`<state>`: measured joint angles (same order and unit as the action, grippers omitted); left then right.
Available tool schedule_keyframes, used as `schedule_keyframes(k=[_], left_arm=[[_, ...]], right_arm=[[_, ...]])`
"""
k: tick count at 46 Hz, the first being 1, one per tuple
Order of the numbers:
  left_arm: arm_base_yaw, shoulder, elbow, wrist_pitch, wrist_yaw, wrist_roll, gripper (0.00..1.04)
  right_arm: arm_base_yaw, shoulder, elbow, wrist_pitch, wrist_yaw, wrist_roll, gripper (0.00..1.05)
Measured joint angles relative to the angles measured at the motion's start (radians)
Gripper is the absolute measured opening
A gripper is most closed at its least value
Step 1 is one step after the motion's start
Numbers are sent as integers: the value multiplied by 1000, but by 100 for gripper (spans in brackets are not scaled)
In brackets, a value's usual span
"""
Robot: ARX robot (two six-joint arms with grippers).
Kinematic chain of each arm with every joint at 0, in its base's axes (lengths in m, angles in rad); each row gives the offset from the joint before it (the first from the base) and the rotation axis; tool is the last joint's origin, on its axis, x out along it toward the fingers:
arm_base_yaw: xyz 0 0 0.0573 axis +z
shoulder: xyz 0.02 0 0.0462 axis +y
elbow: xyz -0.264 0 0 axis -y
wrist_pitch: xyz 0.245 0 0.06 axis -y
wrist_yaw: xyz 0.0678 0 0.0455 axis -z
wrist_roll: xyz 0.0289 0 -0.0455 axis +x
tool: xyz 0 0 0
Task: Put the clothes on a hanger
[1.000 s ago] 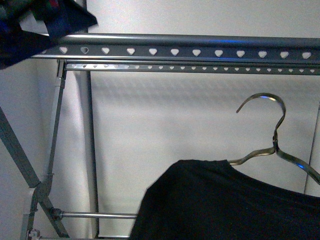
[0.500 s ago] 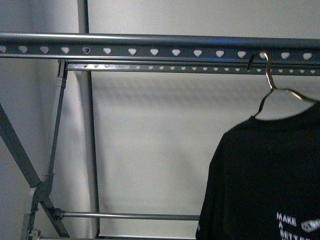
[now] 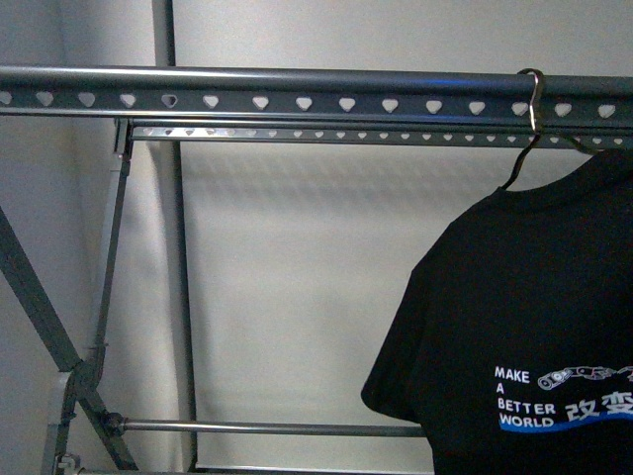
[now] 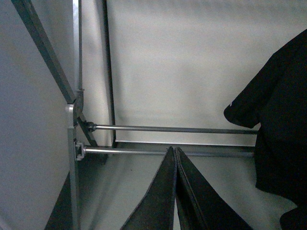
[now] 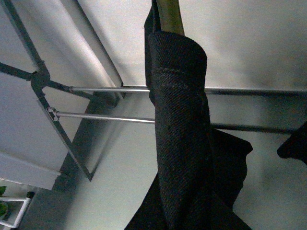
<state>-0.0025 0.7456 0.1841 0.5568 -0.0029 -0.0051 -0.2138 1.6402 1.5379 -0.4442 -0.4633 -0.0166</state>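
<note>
Empty left fingers (image 4: 158, 201) pressed together, facing rack (image 4: 168, 128); right fingers unreadable behind T-shirt (image 5: 182, 143).

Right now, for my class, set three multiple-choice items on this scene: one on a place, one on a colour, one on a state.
1. Where does the wire hook rest? A over the rack's top rail; B on the low bar; C on the floor.
2. The T-shirt's "MAKE A BETTER WORLD" lettering is: A red; B white; C yellow.
3. The left claw is: A wide open; B gripping cloth; C shut, empty.
Key: A, the hook curls over the rail; B, letters read white on black; C, its fingers meet with nothing between.
</note>
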Motion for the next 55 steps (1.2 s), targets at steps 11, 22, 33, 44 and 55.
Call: schedule_keyframes(k=[11, 22, 33, 44, 55], left_arm=[[0, -143, -89, -54, 2, 0, 4], [0, -253, -129, -124, 2, 0, 4], [0, -342, -166, -157, 2, 2, 4], [0, -437, -166, -243, 3, 3, 4], [0, -526, -166, -333, 2, 3, 4]], right_arm=[[101, 55, 8, 51, 88, 54, 11], [156, -134, -302, 331, 88, 60, 54], [42, -500, -658, 623, 49, 130, 97], [-13, -1019, -934, 528, 251, 90, 81], [208, -1439, -1263, 368, 461, 23, 31]])
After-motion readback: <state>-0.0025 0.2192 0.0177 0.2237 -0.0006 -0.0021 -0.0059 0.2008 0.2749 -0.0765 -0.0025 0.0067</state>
